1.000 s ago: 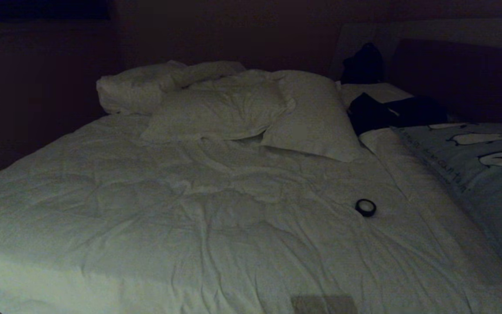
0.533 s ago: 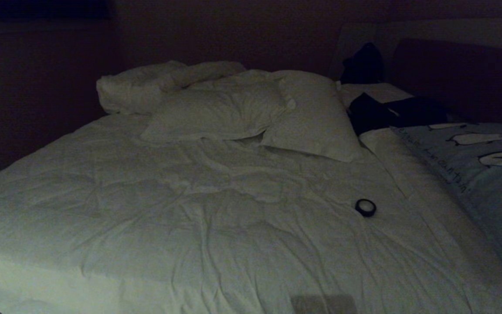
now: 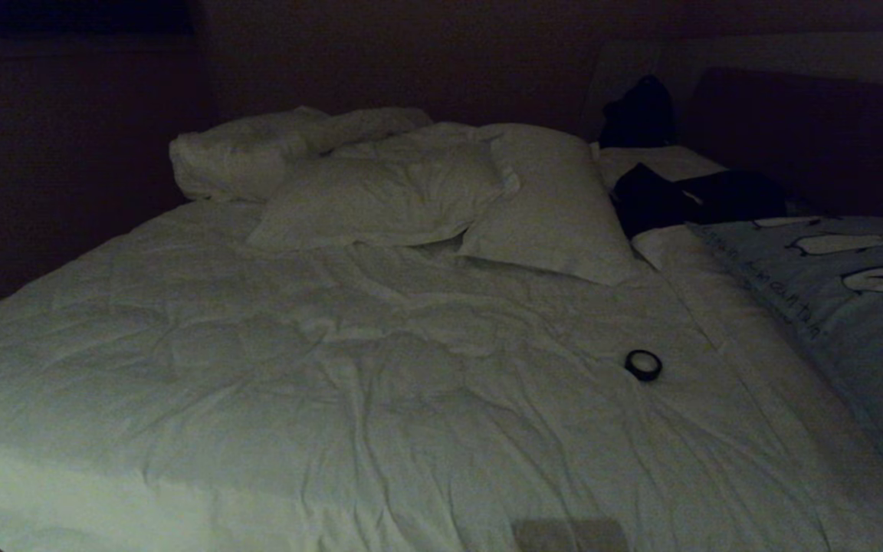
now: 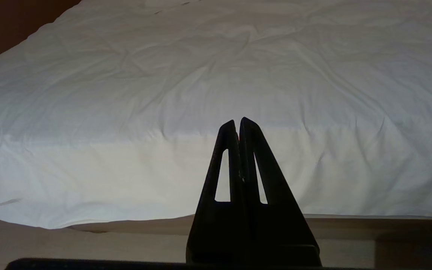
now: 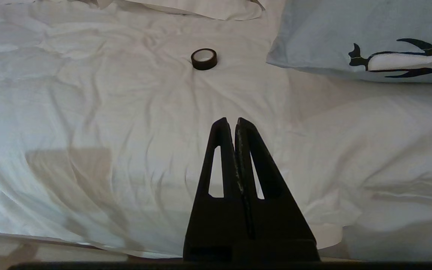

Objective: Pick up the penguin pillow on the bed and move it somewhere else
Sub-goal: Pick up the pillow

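1. You are looking at the bed (image 3: 380,399): a rumpled white duvet covers it, and a dark headboard (image 3: 817,138) stands at the far right
2. The penguin pillow (image 3: 848,307) lies on the bed at the right edge of the head view, partly cut off by the frame; its lettered edge faces left toward the middle of the bed. You can also see its near corner and one penguin from the right wrist camera
3. A small black tape roll (image 3: 643,365) sits on the duvet just left of the penguin pillow, apart from it
4. Two white pillows (image 3: 441,199) lie at the far middle, with a bunched-up white fold to their left; dark clothing (image 3: 687,199) lies far right, just beyond the penguin pillow
5. Left end effector (image 4: 237,122): clenched, empty, in front of the near edge of the bed, touching nothing
6. Right end effector (image 5: 230,122): clenched, empty, over the near edge of the duvet, well short of the tape roll and pillow
7. Neither arm shows in your head view
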Tool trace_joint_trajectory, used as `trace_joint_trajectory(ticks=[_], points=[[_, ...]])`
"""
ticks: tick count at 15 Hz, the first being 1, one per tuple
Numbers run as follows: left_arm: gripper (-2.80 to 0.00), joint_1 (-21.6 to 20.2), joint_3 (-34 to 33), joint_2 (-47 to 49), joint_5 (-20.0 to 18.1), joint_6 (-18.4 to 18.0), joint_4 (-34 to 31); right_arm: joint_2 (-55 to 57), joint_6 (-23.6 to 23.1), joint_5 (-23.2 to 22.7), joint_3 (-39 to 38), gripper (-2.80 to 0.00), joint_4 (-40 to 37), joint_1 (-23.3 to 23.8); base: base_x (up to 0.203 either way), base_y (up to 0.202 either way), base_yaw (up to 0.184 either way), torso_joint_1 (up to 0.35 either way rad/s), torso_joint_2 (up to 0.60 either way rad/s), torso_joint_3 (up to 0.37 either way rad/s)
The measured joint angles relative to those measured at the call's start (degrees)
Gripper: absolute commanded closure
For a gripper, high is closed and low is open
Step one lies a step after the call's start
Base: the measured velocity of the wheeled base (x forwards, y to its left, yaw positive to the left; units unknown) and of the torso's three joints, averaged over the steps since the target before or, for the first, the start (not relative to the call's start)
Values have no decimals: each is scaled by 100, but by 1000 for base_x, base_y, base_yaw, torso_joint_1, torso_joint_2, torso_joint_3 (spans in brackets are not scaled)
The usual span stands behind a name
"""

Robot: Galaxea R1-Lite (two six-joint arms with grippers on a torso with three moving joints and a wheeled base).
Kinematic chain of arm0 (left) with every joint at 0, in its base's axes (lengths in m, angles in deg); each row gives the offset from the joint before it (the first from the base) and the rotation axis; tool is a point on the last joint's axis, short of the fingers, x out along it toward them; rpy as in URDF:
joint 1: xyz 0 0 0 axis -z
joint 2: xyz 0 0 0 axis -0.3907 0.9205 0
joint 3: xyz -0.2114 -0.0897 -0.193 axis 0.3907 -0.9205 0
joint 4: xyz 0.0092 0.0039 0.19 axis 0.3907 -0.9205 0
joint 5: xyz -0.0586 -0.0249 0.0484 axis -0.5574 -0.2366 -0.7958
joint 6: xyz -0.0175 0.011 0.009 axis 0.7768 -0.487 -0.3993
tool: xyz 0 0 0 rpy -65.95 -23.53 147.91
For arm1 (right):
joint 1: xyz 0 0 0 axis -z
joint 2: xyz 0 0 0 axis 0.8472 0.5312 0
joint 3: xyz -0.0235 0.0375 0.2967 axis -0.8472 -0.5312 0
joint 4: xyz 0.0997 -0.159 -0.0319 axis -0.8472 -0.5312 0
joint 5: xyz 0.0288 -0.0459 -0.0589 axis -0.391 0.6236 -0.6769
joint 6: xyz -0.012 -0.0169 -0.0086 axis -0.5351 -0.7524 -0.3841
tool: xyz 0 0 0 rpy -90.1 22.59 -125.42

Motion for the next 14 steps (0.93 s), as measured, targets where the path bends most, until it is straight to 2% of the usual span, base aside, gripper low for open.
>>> trace_joint_trajectory(ticks=[11,14], points=[[0,0,0,0,-1,0,1,-2,-55,10,0,0,10,1,0,0,0,0,0,0],[0,0,0,0,-3,-2,1,0,-256,-4,372,0,35,3,0,0,0,0,0,0]])
